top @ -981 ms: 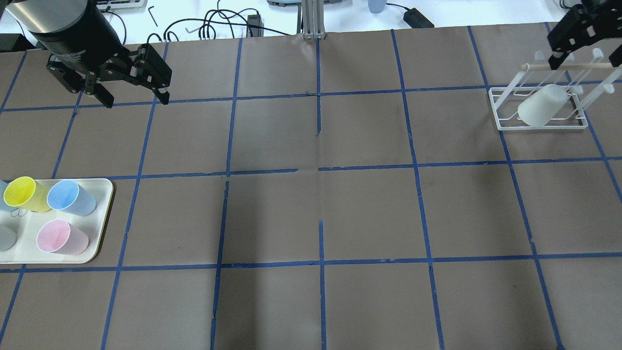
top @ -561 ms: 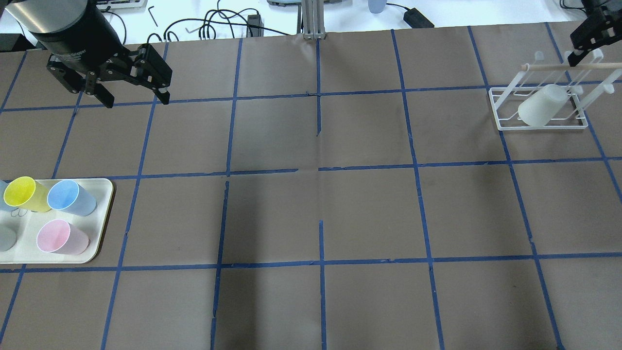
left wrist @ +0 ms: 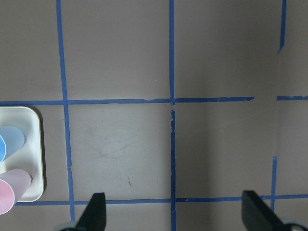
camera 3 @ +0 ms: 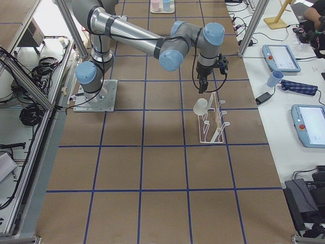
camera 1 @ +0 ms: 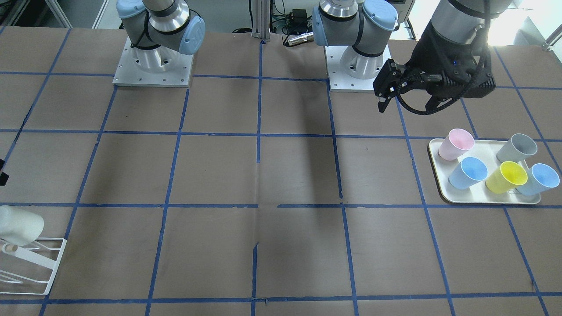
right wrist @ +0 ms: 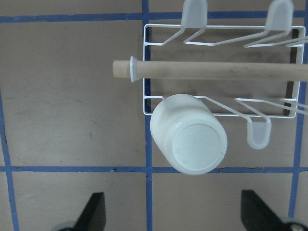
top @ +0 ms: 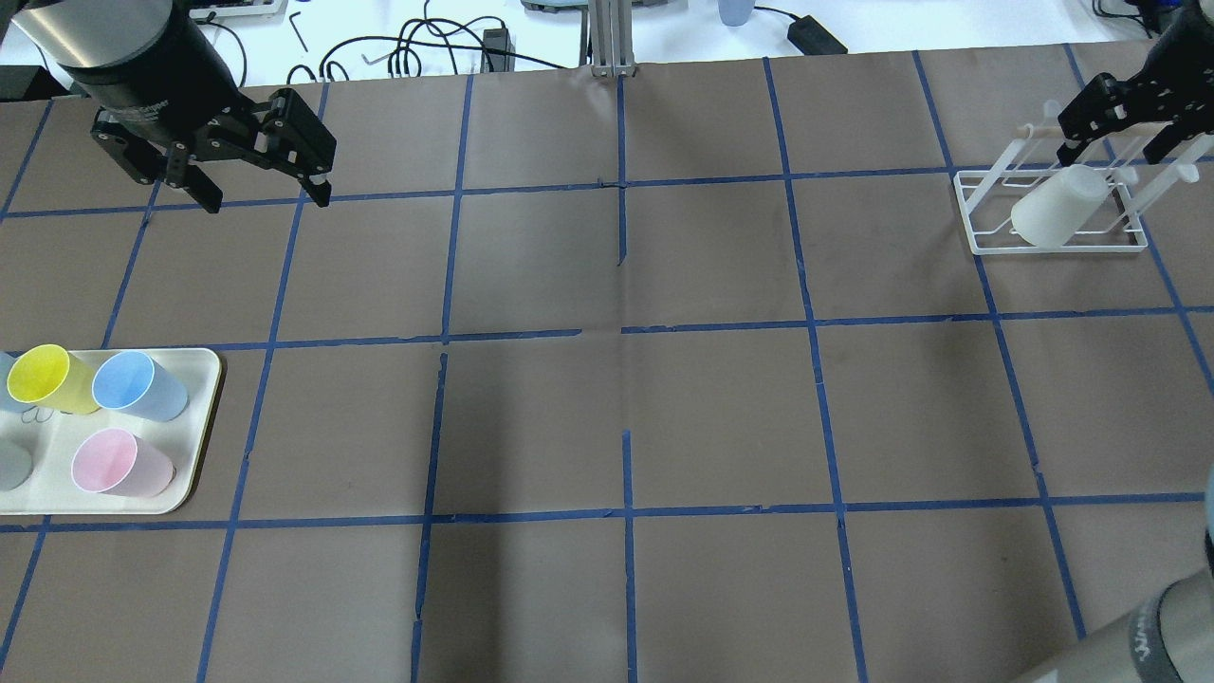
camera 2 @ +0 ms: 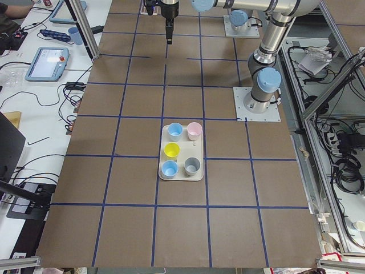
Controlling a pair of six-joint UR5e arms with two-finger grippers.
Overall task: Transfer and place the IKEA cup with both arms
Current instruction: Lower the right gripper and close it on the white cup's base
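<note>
The off-white IKEA cup (top: pixel 1057 204) hangs upside down and tilted on a peg of the white wire rack (top: pixel 977 213) at the far right. It also shows in the right wrist view (right wrist: pixel 190 137) and the front view (camera 1: pixel 19 226). My right gripper (top: pixel 1112 142) is open and empty, hovering above the rack just behind the cup. In its wrist view the gripper (right wrist: pixel 175 214) has its fingers spread wide on either side of the cup. My left gripper (top: pixel 266 197) is open and empty, high over the far left of the table.
A wooden rod (right wrist: pixel 216 70) tops the rack, just beyond the cup. A cream tray (top: pixel 204 379) at the left edge holds yellow (top: pixel 47 378), blue (top: pixel 133 384), pink (top: pixel 114 462) and grey (top: pixel 11 465) cups. Blue tape lines grid the brown table.
My right gripper pulled back toward the far right corner, then came forward again over the rack and the cup. The left gripper and the cup have not moved.
</note>
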